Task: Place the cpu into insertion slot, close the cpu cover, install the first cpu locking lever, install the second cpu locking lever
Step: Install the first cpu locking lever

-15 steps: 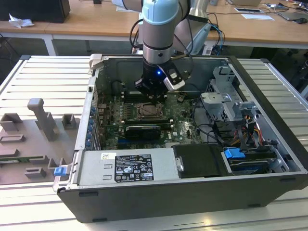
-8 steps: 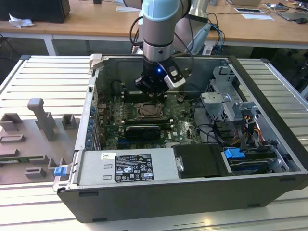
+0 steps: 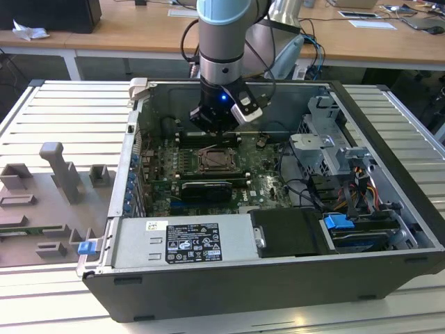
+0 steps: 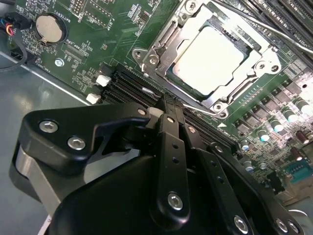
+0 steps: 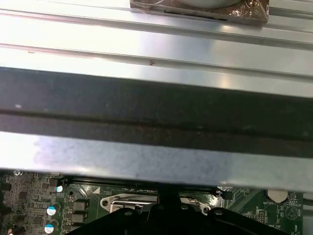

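So the cpu [image 4: 210,56] is seated flat in the insertion slot [image 3: 217,160], with its dull metal top facing up. It's square, so no real long axis is there to be called. In the second wrist view it's seen as a diamond in the upper right of the frame, with its edges lined up with the black memory slots [image 4: 128,84] beside it. The cpu cover [image 4: 164,46] is laid down flat around it, and the chip is seen through the window. A thin metal lever rod [image 4: 266,28] is seen crossing the top right corner; latched or not can't be told.

The gripper [image 4: 166,105] is hung just over the memory slots next to the socket. It's closed.

In the exterior view the green motherboard [image 3: 158,170] is seen inside an open PC case [image 3: 243,292]. The case is laid on its side on a ribbed metal table [image 3: 42,111]. Grey fixture blocks [image 3: 62,170] are parked at the left, and wooden desks [image 3: 139,31] are seen across the top.
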Tool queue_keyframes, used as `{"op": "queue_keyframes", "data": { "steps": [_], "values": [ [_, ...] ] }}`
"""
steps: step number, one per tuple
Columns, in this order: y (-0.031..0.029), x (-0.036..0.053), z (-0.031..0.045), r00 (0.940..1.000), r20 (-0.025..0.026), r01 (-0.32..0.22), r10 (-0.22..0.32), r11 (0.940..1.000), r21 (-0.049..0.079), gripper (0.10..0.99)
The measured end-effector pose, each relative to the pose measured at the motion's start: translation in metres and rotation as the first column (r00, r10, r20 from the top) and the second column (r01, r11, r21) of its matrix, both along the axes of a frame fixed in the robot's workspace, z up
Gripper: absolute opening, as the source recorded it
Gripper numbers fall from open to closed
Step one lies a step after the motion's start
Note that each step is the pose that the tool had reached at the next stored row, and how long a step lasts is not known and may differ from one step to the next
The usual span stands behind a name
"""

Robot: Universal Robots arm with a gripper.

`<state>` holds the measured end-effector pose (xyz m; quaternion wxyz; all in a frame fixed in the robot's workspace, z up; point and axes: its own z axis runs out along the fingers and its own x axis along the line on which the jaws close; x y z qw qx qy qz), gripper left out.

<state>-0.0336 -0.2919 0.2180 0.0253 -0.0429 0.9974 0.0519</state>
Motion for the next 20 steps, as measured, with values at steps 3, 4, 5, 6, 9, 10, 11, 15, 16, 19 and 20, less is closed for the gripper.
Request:
{"op": "queue_keyframes", "data": {
  "steps": [3,4,5,6,9,10,11,15,16,19,20],
  "values": [
    [0.0006,0.0015,-0.0009,1.0000,-0.0001,-0.002,0.002,1.0000,0.000,0.106],
    [0.0010,0.0017,-0.0010,1.0000,0.0000,-0.002,0.002,1.0000,0.000,0.106],
    [0.0016,0.0020,-0.0012,1.0000,-0.0001,-0.005,0.005,1.0000,0.000,0.106],
    [0.0020,0.0023,-0.0014,1.0000,0.0000,-0.007,0.007,1.0000,0.000,0.106],
    [0.0029,0.0031,-0.0019,0.9999,0.0000,-0.016,0.016,0.9999,0.000,0.106],
    [0.0029,0.0032,-0.0019,0.9999,-0.0001,-0.016,0.016,0.9999,0.000,0.106],
    [0.0030,0.0034,-0.0022,0.9999,-0.0001,-0.016,0.016,0.9999,0.000,0.106],
    [0.0029,0.0048,-0.0040,0.9999,-0.0001,-0.017,0.017,0.9999,0.000,0.106],
    [0.0029,0.0050,-0.0043,0.9999,-0.0001,-0.017,0.017,0.9999,0.000,0.106],
    [0.0030,0.0058,-0.0051,0.9999,-0.0001,-0.017,0.017,0.9999,0.000,0.106],
    [0.0030,0.0060,-0.0053,0.9999,-0.0001,-0.017,0.017,0.9999,-0.001,0.106]
  ]
}}
